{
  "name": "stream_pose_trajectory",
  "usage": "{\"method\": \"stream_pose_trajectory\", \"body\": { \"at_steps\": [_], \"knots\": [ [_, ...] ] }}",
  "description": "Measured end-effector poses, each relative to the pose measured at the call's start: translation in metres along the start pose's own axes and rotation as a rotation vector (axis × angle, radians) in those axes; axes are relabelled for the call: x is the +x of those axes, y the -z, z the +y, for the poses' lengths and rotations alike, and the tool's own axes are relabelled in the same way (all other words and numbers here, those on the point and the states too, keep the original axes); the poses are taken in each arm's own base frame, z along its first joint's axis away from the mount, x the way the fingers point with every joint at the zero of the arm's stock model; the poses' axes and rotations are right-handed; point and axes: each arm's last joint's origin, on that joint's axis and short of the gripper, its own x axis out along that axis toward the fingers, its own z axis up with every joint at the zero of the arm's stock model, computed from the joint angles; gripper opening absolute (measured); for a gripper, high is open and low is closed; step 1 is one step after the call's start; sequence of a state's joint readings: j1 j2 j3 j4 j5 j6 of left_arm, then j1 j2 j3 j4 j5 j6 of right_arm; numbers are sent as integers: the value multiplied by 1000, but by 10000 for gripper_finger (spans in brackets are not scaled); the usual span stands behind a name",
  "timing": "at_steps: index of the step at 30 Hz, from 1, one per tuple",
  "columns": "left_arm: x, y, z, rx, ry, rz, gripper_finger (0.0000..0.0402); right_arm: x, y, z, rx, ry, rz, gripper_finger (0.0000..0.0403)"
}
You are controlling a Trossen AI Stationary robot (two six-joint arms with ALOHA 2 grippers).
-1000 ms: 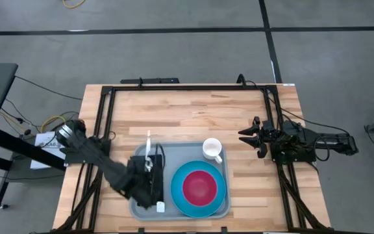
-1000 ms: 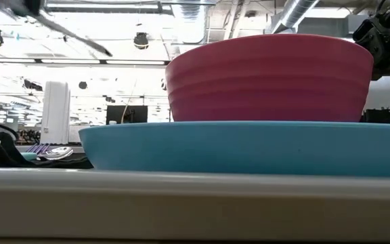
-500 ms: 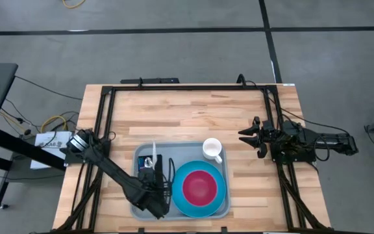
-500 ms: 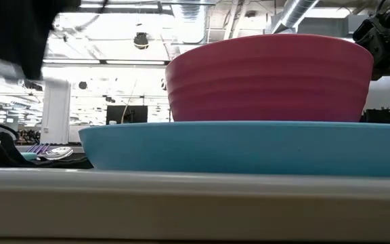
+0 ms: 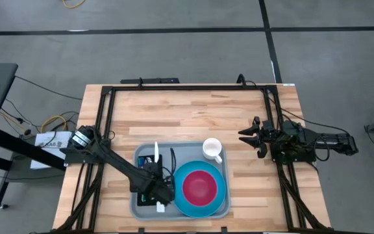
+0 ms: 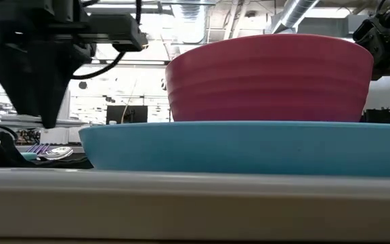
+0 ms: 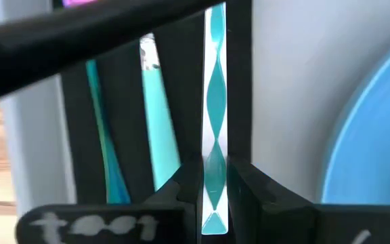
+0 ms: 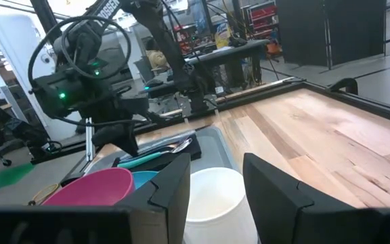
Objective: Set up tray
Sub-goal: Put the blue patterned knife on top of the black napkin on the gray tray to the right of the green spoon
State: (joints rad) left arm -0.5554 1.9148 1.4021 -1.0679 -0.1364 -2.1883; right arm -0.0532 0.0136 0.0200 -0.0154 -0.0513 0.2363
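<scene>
Here the pale wooden plank tabletop [image 5: 187, 117] over grey concrete floor [image 5: 174, 45] carries the large grey-blue rectangular plastic tray [image 5: 137, 207], the left gripper [image 5: 159, 197] clamped on a slim twisted teal utensil [image 7: 215, 135] and the right gripper [image 5: 244, 134] with fingers apart.

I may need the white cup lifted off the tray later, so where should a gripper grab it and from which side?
The white cup stands upright, mouth open upward, on the tray beside the blue plate. Probably best to come straight down and pinch the rim wall on the side facing away from the plate, avoiding the handle, which points toward the plate. The right gripper waits nearest it.
</scene>
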Motion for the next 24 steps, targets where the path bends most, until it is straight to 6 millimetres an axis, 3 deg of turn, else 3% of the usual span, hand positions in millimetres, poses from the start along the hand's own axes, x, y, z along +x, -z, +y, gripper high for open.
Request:
{"method": "stream_pose_trajectory", "body": {
  "at_steps": [5, 10, 24],
  "knots": [
    [18, -7, -7, -19, 40, 71, 25, 0, 0, 0, 0, 0, 0, 129],
    [37, -3, -1, -82, 71, 120, 25, 0, 0, 0, 0, 0, 0, 129],
    [35, -2, 1, -78, 37, 135, 25, 0, 0, 0, 0, 0, 0, 129]
  ]
}}
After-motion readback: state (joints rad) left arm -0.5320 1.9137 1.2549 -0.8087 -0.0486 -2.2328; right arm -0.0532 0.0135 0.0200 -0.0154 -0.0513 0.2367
